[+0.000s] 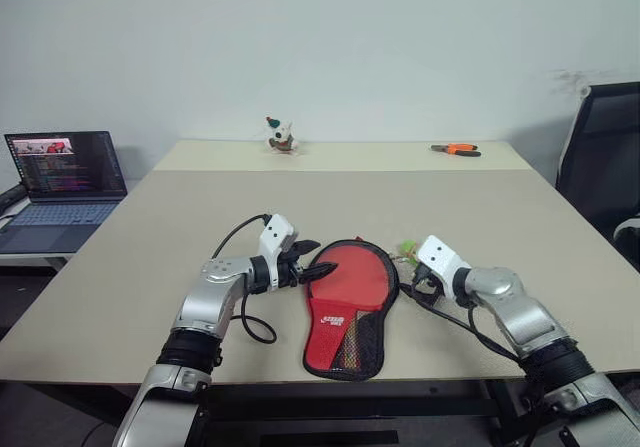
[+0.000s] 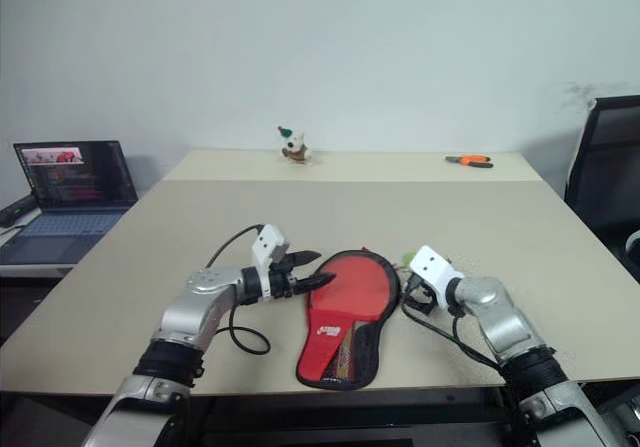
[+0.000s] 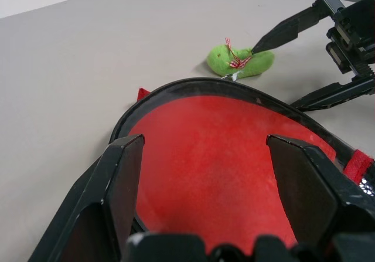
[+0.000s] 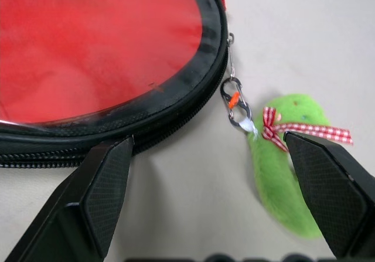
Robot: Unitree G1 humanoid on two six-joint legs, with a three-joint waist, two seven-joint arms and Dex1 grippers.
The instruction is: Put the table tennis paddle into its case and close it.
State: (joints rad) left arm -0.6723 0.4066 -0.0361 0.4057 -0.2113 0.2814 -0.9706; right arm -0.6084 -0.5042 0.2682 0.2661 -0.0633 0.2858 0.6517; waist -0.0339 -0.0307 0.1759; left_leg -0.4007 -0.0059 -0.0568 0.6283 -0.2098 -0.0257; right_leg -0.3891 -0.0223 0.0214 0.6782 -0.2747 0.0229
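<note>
Left wrist view shows the left gripper [image 3: 202, 186] with its jaws spread, grasping nothing, the red table tennis paddle [image 3: 217, 156] lying inside the case [image 3: 176, 89] between and just beyond them. At the right gripper [image 4: 217, 186], jaws likewise released, the case rim sits by one finger and the green zipper tag [image 4: 284, 174] by the other

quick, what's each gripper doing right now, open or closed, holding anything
Left gripper: open, holding nothing, at the case rim, over the red paddle.
Right gripper: open, holding nothing, by the green tag on the zipper.
</note>
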